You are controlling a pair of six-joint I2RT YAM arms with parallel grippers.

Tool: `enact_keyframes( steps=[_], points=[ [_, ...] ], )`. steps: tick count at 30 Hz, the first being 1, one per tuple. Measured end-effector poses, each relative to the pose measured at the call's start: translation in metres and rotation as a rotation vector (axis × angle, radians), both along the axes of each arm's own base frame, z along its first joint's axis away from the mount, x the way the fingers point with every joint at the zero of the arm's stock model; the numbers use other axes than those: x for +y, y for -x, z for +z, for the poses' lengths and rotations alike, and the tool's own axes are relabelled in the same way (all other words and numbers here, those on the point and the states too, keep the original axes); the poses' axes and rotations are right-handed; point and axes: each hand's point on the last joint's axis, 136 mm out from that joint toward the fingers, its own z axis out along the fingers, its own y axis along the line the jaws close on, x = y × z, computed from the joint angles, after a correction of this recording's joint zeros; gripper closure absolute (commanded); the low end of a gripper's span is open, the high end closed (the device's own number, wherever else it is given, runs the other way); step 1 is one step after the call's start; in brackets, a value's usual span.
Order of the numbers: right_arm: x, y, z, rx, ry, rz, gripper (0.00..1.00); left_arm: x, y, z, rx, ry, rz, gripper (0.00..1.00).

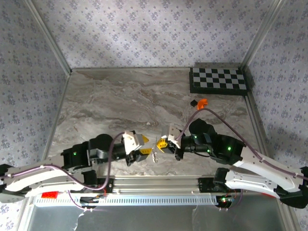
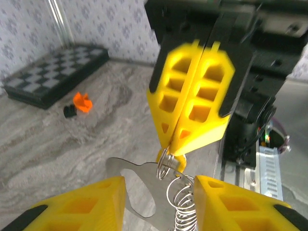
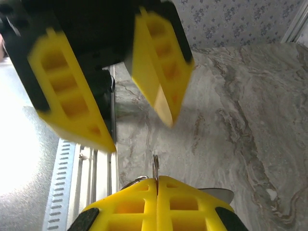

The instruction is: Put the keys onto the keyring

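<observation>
One risk: my right gripper [image 2: 174, 142] pinches the keyring [image 2: 164, 166] at its very tip; my open left gripper [image 2: 159, 192] could knock it free.

Pretty clearly a robotics lab cell I'm driving here, not anyone's house. The flowery walls [image 1: 144, 29] across the top of the frame look like panels set in an aluminium frame [image 1: 48, 36], with bare metal posts running up the upper left and upper right corners. A marble-look tabletop [image 1: 120, 101] fills the middle, and a black-and-white checkerboard [image 1: 219, 80] lies flat in the upper right. Along the bottom edge, the left arm [image 1: 82, 156] and right arm [image 1: 216, 144] are mounted on a slotted metal rail [image 1: 159, 183], with green lights [image 1: 229, 148] lit on them.
</observation>
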Motion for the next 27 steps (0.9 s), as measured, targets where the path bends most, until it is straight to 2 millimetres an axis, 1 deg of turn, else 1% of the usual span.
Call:
enact_keyframes(
  steps=[1, 3, 11, 15, 19, 23, 27],
  points=[
    [0.001, 0.000, -0.001, -0.010, 0.011, 0.005, 1.00, -0.004, -0.001, -0.007, 0.006, -0.023, 0.000, 0.60],
    [0.001, 0.000, -0.004, -0.026, 0.034, 0.015, 1.00, -0.007, -0.002, -0.013, 0.012, -0.045, 0.000, 0.63],
    [0.000, 0.002, -0.014, -0.061, 0.091, 0.046, 1.00, -0.008, -0.002, -0.012, 0.011, -0.043, 0.000, 0.70],
    [0.000, 0.002, -0.015, -0.069, 0.095, 0.052, 1.00, -0.009, -0.002, -0.014, 0.012, -0.048, -0.001, 0.75],
    [0.001, 0.003, -0.016, -0.072, 0.100, 0.057, 1.00, -0.013, -0.003, -0.018, 0.013, -0.062, -0.002, 0.77],
    [0.001, 0.003, -0.016, -0.070, 0.099, 0.061, 1.00, -0.015, -0.003, -0.022, 0.016, -0.075, -0.004, 0.83],
    [0.001, 0.004, -0.016, -0.070, 0.097, 0.063, 1.00, -0.016, -0.002, -0.021, 0.015, -0.071, -0.013, 0.95]
  ],
)
